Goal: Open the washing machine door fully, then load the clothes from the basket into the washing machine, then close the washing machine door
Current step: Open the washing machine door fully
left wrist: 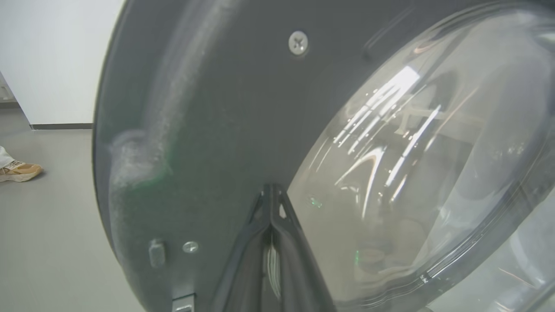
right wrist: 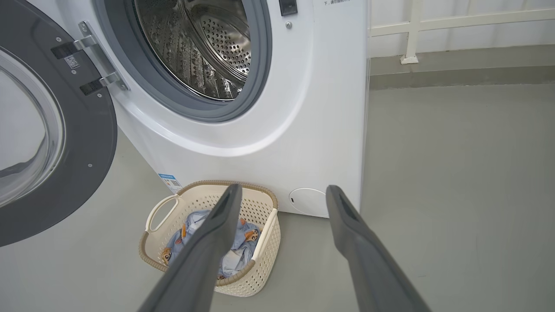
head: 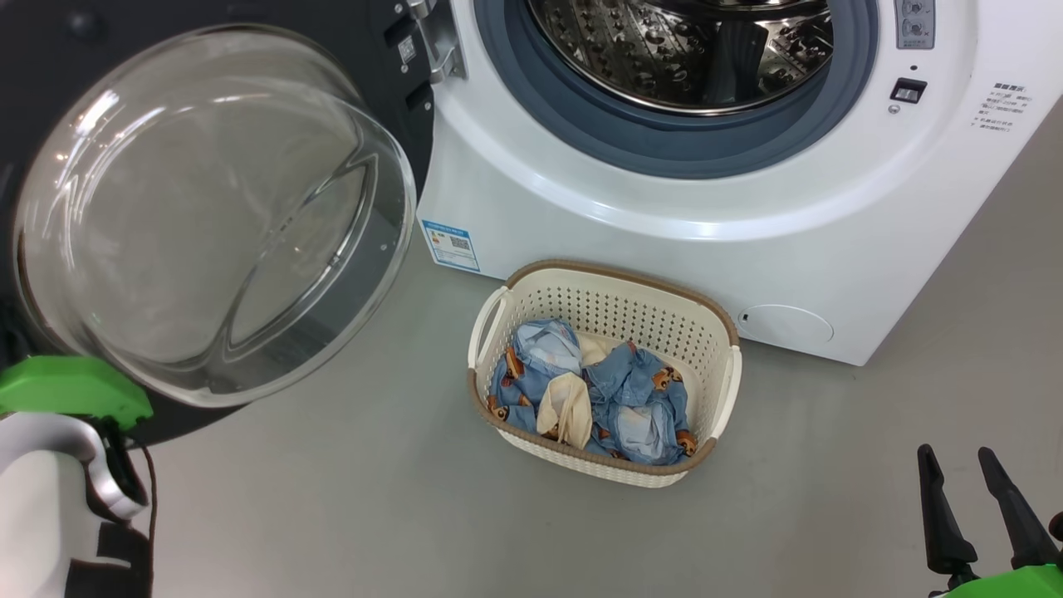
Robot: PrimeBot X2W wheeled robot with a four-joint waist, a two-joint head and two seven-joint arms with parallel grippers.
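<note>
The washing machine point(head: 664, 208) stands with its steel drum point(right wrist: 204, 47) exposed. Its door point(head: 208, 216) is swung wide to the left, the glass bowl bulging toward me. In the left wrist view my left gripper point(left wrist: 271, 187) is shut, with its tips right at the dark inner rim of the door point(left wrist: 217, 108), holding nothing. The cream basket point(head: 604, 276) sits on the floor in front of the machine, with the blue bear-print and cream clothes point(head: 598, 390) inside. My right gripper point(head: 955, 451) hovers open at the lower right, apart from the basket point(right wrist: 260, 260).
A blue label sticker point(head: 451, 244) and a round cover point(head: 785, 324) mark the machine's lower front. A person's shoe point(left wrist: 19, 170) rests on the grey floor beyond the door's edge. A white railing point(right wrist: 412, 30) runs along the wall right of the machine.
</note>
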